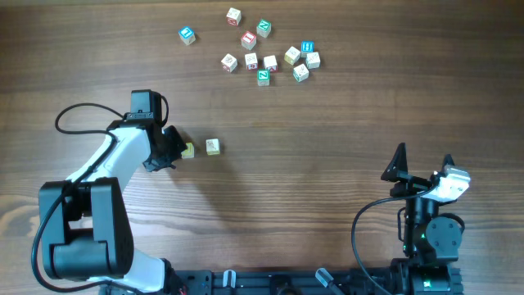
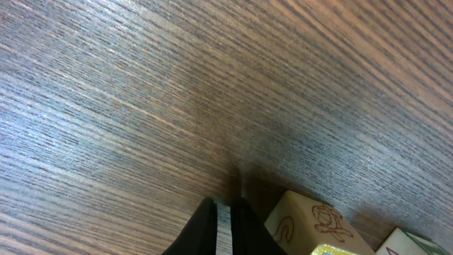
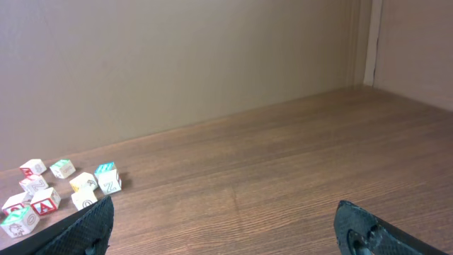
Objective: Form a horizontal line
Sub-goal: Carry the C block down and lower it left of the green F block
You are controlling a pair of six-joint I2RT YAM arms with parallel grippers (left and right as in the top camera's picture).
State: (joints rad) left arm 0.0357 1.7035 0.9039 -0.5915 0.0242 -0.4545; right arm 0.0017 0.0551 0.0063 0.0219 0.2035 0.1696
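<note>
Two small wooden cubes lie side by side mid-table: a yellowish cube (image 1: 188,150) and a pale cream cube (image 1: 213,147), a small gap between them. My left gripper (image 1: 177,152) is shut and empty, its tips low at the table just left of the yellowish cube. In the left wrist view the shut fingers (image 2: 226,216) sit beside the yellowish cube (image 2: 311,223); the corner of the cream cube (image 2: 419,244) shows at the bottom right. My right gripper (image 1: 423,170) is open and empty at the right front, also shown in the right wrist view (image 3: 226,234).
A loose cluster of letter cubes lies at the back: blue-faced ones (image 1: 187,35) (image 1: 307,48), a red-faced one (image 1: 249,39), green-faced ones (image 1: 264,28) (image 1: 263,77) and several cream ones (image 1: 292,56). Part of the cluster shows in the right wrist view (image 3: 106,178).
</note>
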